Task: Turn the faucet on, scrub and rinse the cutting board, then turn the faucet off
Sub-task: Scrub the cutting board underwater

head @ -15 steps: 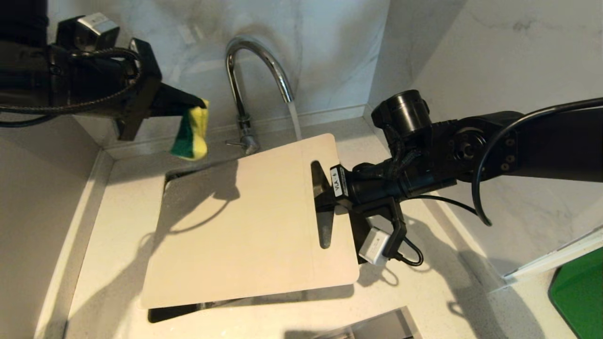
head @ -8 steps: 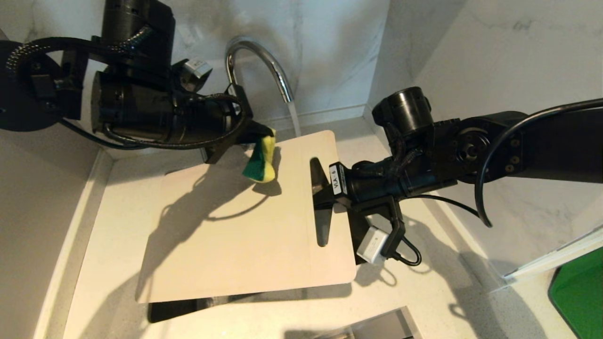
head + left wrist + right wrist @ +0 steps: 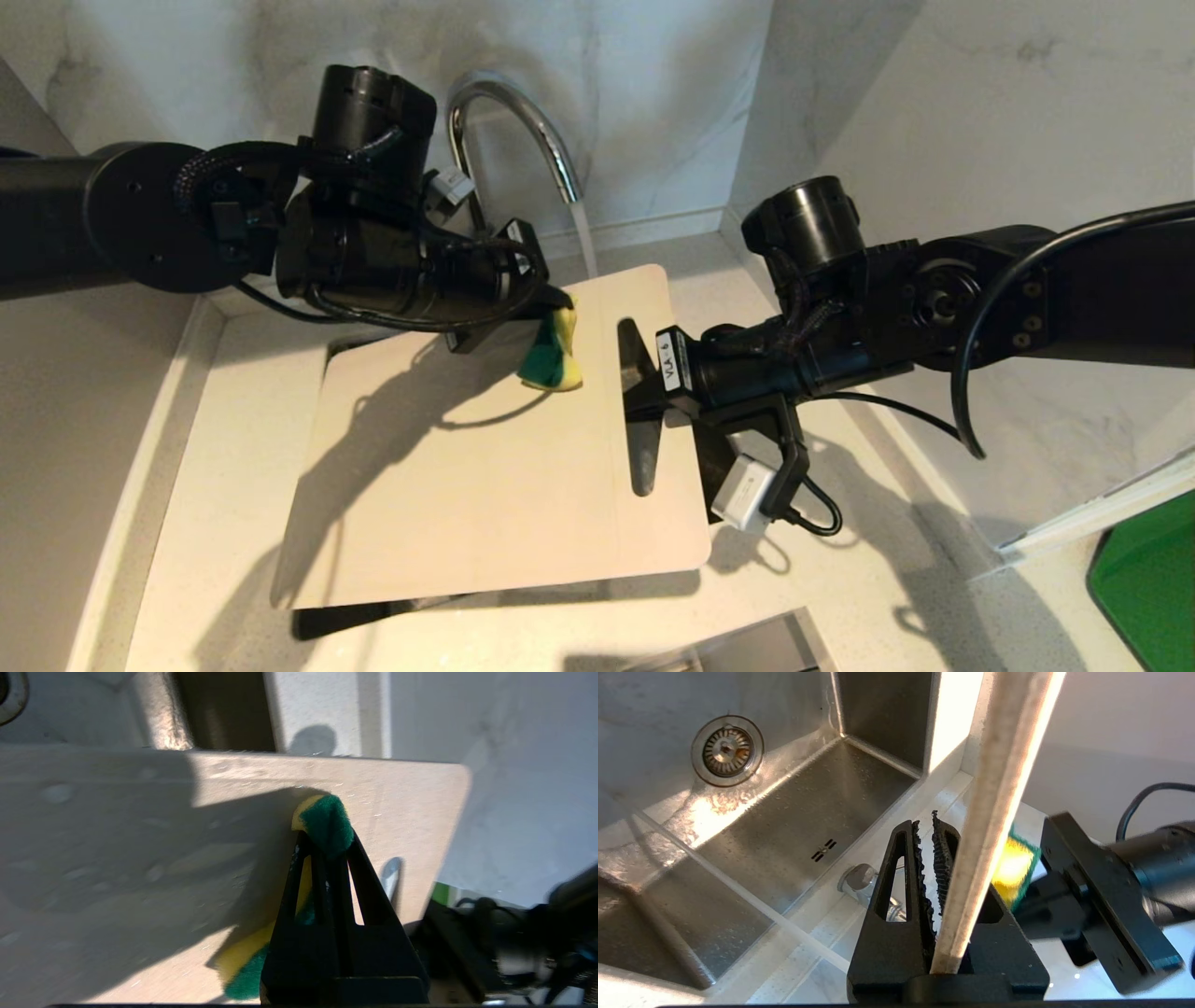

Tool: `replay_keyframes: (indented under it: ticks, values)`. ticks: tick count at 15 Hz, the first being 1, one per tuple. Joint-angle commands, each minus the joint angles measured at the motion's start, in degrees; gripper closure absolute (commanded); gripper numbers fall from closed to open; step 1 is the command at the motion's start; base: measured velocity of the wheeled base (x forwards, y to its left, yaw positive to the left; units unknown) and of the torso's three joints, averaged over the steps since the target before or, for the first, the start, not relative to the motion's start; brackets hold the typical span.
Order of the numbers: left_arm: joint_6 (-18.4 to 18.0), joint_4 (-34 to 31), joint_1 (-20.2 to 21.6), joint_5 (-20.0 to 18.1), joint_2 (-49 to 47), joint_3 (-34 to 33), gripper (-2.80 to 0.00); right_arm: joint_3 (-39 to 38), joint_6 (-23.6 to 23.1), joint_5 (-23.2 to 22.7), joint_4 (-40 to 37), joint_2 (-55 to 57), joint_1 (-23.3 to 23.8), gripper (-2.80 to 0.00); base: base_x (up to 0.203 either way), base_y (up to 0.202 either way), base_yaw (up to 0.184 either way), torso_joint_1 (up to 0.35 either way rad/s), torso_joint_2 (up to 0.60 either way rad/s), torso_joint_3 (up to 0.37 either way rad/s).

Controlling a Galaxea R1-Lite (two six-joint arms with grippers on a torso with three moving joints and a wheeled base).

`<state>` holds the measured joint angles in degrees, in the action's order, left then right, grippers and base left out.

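The beige cutting board point(image 3: 467, 485) hangs nearly level over the sink, its handle cutout toward my right arm. My right gripper point(image 3: 642, 378) is shut on the board's edge at that cutout; the right wrist view shows the board point(image 3: 994, 812) edge-on, wedged deep between the fingers of that gripper point(image 3: 926, 826). My left gripper point(image 3: 560, 306) is shut on a yellow-green sponge point(image 3: 553, 359), which touches the board's far part. From the left wrist, the sponge point(image 3: 327, 823) bulges past the tips of the gripper point(image 3: 324, 837) above the wet board point(image 3: 140, 858). The chrome faucet point(image 3: 523, 112) runs, its stream point(image 3: 583, 238) falling just behind the board's far edge.
The steel sink point(image 3: 808, 788) with its drain point(image 3: 727, 750) lies under the board. White counter and marble walls close in the corner. A green tray point(image 3: 1148, 579) sits at the far right. The left arm's body crowds the faucet's stem.
My left arm swung from the upper left rightward and down, carrying the sponge from mid-air onto the far part of the board. The right gripper and the board have hardly moved. Water keeps running.
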<state>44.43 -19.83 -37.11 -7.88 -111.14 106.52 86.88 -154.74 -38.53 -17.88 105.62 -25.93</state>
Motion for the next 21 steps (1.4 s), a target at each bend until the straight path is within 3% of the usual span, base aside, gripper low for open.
replay_keyframes:
  ticks: [1,5,13,17,21]
  values:
    - [-0.4,-1.4,0.9,0.0,-0.4,-0.6,0.00,-0.1,-0.9,-0.3,0.0,-0.6,0.0,0.00,0.000,0.000,0.000,0.000,0.00,0.000]
    - [-1.8,-2.0,3.7,0.0,0.3,-2.0,0.00,-0.1,-0.9,-0.3,0.0,-1.1,0.0,0.00,0.000,0.000,0.000,0.000,0.00,0.000]
    - [-4.8,-1.0,9.7,-0.4,4.7,-13.8,0.00,-0.4,-0.1,-0.3,0.0,-1.9,0.1,0.00,0.000,0.000,0.000,0.000,0.00,0.000]
    - [-8.6,3.3,15.0,-0.7,6.8,-21.5,0.00,-0.5,-0.1,-0.4,0.0,-2.4,0.1,0.00,0.000,0.000,0.000,0.000,0.00,0.000]
    - [-9.8,9.5,19.0,-1.7,7.0,-30.2,0.00,-0.7,0.0,-0.4,0.0,-2.5,0.1,0.00,0.000,0.000,0.000,0.000,0.00,0.000]
